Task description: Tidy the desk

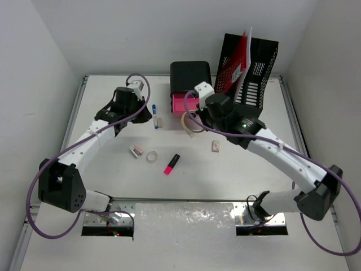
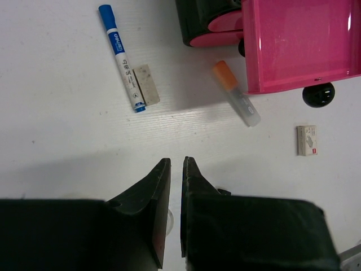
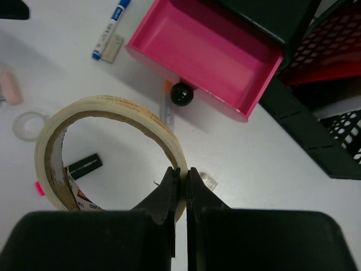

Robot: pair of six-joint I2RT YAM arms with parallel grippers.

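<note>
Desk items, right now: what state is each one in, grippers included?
Drawer, open, empty.
Right gripper, shut on tape roll.
Tape roll, upright, wall pinched between the fingers.
Left gripper, shut, nothing held.
Marker, capped, lying flat.
Highlighter, lying flat.

The blue marker (image 2: 123, 59) carries a brand name in white letters on a blue band around its white barrel, just below the cap. Further down the same barrel there is a label with finer print, too small to read. On the cardboard inner core of the tape roll (image 3: 107, 110) sits a small red mark with dark letters beside it that begin "del"; the rest is hidden behind the right end effector (image 3: 181, 175). The small white box (image 2: 307, 140) bears faint print that cannot be read.
</note>
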